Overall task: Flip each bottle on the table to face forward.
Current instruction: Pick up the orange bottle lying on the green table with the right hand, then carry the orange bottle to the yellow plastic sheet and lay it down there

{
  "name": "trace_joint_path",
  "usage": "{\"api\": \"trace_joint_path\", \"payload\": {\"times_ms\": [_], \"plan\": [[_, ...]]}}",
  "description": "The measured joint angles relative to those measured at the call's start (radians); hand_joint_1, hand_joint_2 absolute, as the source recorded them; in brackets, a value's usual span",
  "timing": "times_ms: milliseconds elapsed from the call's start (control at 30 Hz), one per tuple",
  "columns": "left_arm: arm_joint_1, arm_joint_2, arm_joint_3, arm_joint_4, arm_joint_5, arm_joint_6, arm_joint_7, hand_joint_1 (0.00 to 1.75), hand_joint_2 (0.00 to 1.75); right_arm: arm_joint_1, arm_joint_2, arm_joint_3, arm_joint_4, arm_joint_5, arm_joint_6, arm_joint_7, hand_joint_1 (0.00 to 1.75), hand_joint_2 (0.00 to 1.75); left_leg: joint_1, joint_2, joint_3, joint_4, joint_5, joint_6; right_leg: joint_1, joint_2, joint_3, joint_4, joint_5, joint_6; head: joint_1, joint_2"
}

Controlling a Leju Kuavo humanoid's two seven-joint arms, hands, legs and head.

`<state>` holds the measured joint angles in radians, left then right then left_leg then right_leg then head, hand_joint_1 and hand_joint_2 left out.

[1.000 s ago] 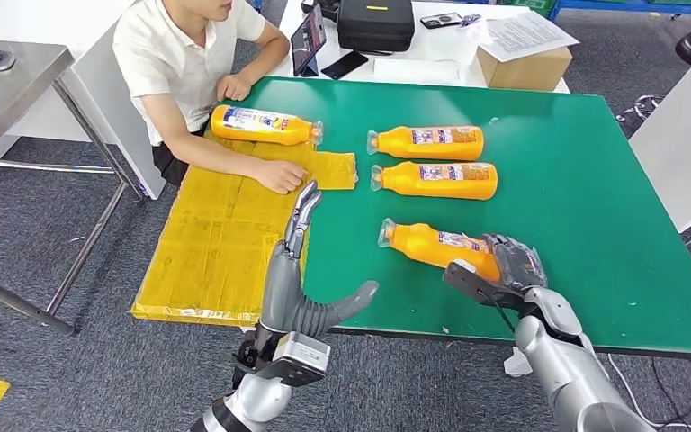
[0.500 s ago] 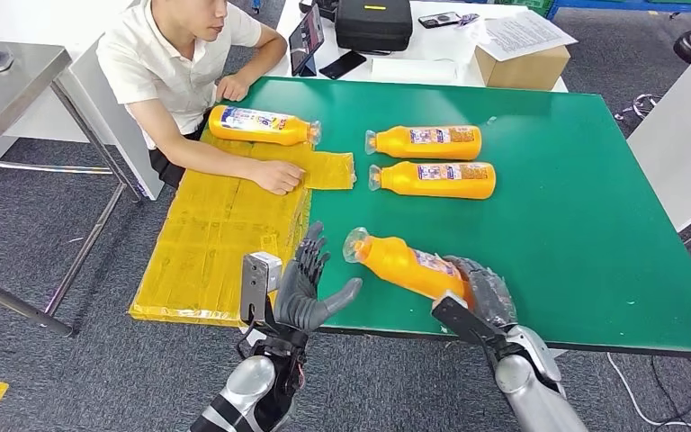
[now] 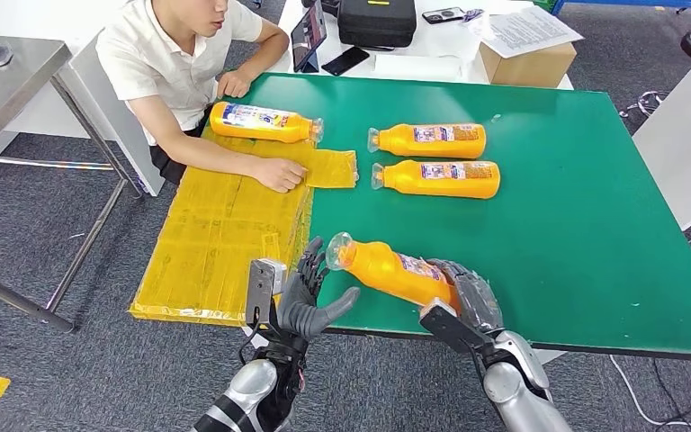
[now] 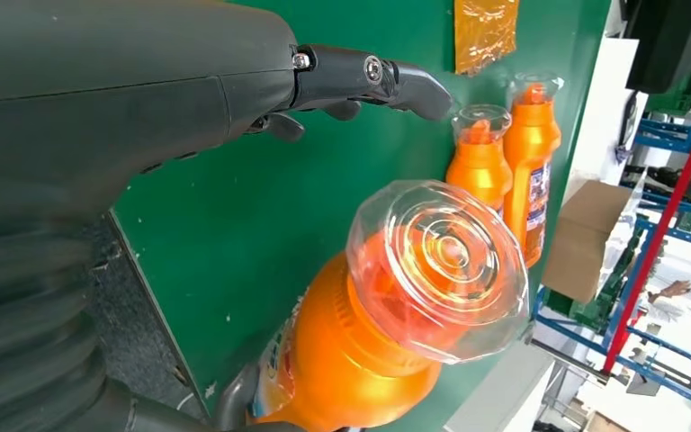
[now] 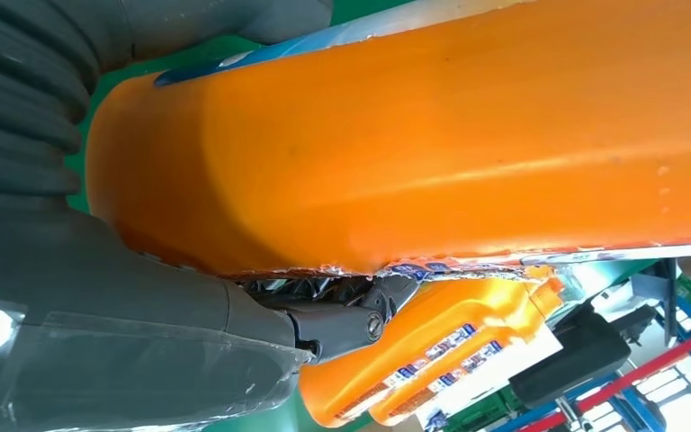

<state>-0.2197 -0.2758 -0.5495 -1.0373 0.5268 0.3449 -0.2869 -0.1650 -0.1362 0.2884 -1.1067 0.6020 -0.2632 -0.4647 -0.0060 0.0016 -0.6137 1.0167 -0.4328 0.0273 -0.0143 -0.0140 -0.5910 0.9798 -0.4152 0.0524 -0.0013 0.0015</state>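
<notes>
My right hand [image 3: 464,299] grips the base end of an orange bottle [image 3: 387,271] and holds it raised over the table's near edge, its clear cap [image 3: 338,251] pointing toward my left hand. In the right wrist view the bottle's orange body [image 5: 432,135] lies against the hand. My left hand [image 3: 309,294] is open, fingers spread, just short of the cap [image 4: 438,270]. Two more orange bottles [image 3: 426,140] [image 3: 437,178] lie side by side farther back on the green table [image 3: 576,207]. Another bottle [image 3: 264,123] lies at the far left by a person.
A person [image 3: 189,63] sits at the table's left corner with one hand on a yellow sheet [image 3: 225,234] that overhangs the left edge. A cardboard box [image 3: 524,67], a black case [image 3: 376,22] and a tablet [image 3: 309,38] stand behind the green table.
My right hand has lifted the near bottle off the table and carried it left toward me. My left hand has come down beside the yellow sheet and turned palm toward the cap.
</notes>
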Motion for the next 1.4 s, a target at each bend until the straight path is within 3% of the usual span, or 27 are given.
{"api": "trace_joint_path", "payload": {"times_ms": [267, 433, 533, 800, 1200, 1267, 1333, 1367, 1400], "plan": [[0.017, 0.01, -0.016, -0.022, 0.052, -0.011, -0.007, 0.0, 1.75, 0.02, 0.018, 0.008, -0.044, -0.063, -0.047, -0.02, 1.75, 1.75, 0.0, 0.0, -0.001, 0.0, 0.0, 0.0, 0.0, 0.0, -0.001, 0.0, 0.0, 0.0, 0.0, 0.0], [0.056, 0.035, -0.054, -0.124, -0.044, 0.048, -0.089, 0.0, 1.75, 0.067, 0.058, 0.008, -0.115, -0.107, -0.123, -0.014, 1.75, 1.75, 0.0, 0.0, -0.002, 0.0, 0.0, 0.0, 0.0, 0.0, -0.002, 0.0, 0.0, 0.0, 0.0, 0.0], [0.071, 0.046, -0.076, -0.185, -0.057, 0.045, -0.093, 0.0, 1.75, 0.089, 0.085, 0.014, -0.148, -0.113, -0.132, -0.015, 1.75, 1.75, 0.001, 0.0, -0.002, 0.0, 0.0, 0.0, 0.0, 0.0, -0.002, 0.0, -0.001, 0.0, 0.0, 0.0], [0.066, 0.049, -0.093, -0.253, 0.053, -0.014, -0.059, 0.0, 1.75, 0.057, 0.192, 0.149, -0.141, -0.181, -0.104, -0.028, 1.75, 1.75, 0.001, 0.0, -0.002, 0.0, 0.001, -0.001, 0.001, 0.0, -0.002, 0.001, 0.0, -0.001, 0.0, 0.0], [0.038, 0.049, -0.094, -0.252, 0.089, -0.024, -0.063, 0.0, 1.75, 0.002, 0.205, 0.266, -0.113, -0.193, -0.121, -0.013, 1.75, 1.75, 0.001, 0.0, -0.002, 0.0, 0.001, -0.001, 0.0, 0.0, -0.003, 0.001, 0.0, 0.0, 0.0, 0.0], [0.036, 0.049, -0.095, -0.251, 0.091, -0.029, -0.062, 0.14, 1.75, -0.004, 0.205, 0.274, -0.108, -0.186, -0.128, -0.011, 1.75, 1.75, 0.001, 0.0, -0.002, 0.0, 0.001, -0.001, 0.0, 0.0, -0.003, 0.001, 0.0, 0.0, 0.0, 0.0], [0.033, 0.049, -0.093, -0.251, 0.091, -0.033, -0.066, 0.98, 1.75, -0.01, 0.205, 0.279, -0.105, -0.185, -0.127, -0.009, 1.66, 1.75, 0.001, 0.0, -0.002, 0.0, 0.001, -0.001, 0.0, 0.0, -0.003, 0.001, 0.0, 0.0, 0.0, 0.0], [0.032, 0.049, -0.093, -0.251, 0.091, -0.034, -0.069, 1.34, 1.75, -0.012, 0.205, 0.281, -0.103, -0.185, -0.127, -0.008, 1.55, 1.75, 0.001, 0.0, -0.002, 0.0, 0.001, -0.001, 0.0, 0.0, -0.003, 0.001, 0.0, 0.0, 0.0, 0.0], [0.031, 0.049, -0.091, -0.251, 0.09, -0.034, -0.073, 1.71, 1.75, -0.015, 0.205, 0.283, -0.102, -0.185, -0.126, -0.008, 1.33, 1.75, 0.001, 0.0, -0.002, 0.0, 0.001, -0.001, 0.0, 0.0, -0.003, 0.001, 0.0, 0.0, 0.0, 0.0]]}}
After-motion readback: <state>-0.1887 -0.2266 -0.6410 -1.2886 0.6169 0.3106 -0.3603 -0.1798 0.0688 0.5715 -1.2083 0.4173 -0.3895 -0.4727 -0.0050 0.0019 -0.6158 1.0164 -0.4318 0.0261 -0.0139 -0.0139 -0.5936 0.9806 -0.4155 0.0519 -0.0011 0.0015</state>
